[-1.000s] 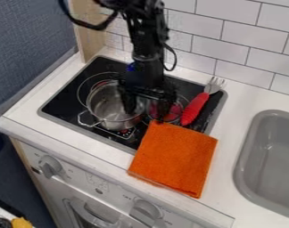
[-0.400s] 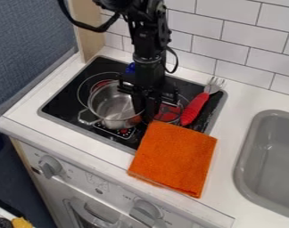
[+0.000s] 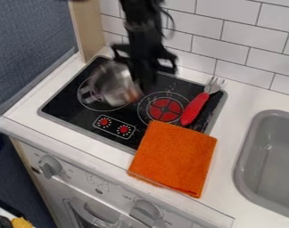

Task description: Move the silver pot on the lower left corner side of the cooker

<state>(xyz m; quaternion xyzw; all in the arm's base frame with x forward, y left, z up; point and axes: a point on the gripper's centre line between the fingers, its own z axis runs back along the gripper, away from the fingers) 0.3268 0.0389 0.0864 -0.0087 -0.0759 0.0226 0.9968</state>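
I have the silver pot (image 3: 114, 87) over the left-hand burner, well short of the cooker's lower left corner, smeared and seemingly tilted, probably just off the glass. The gripper (image 3: 144, 83) looks pinched on the rim at its right side, as far as the blur lets me judge. That one-sided hold is my worry: the weight hangs out to the left, so the pot could swivel or slip if I swing it sharply. Its handle (image 3: 89, 94) points to the left, and if I lower too soon it could catch the glass first and tip the pot. Overshoot, and the base may perch on the raised edge of the cooker (image 3: 75, 125). Drift right, and it would settle on the right-hand burner. The orange cloth (image 3: 174, 158) and red-handled fork (image 3: 196, 107) lie farther right.
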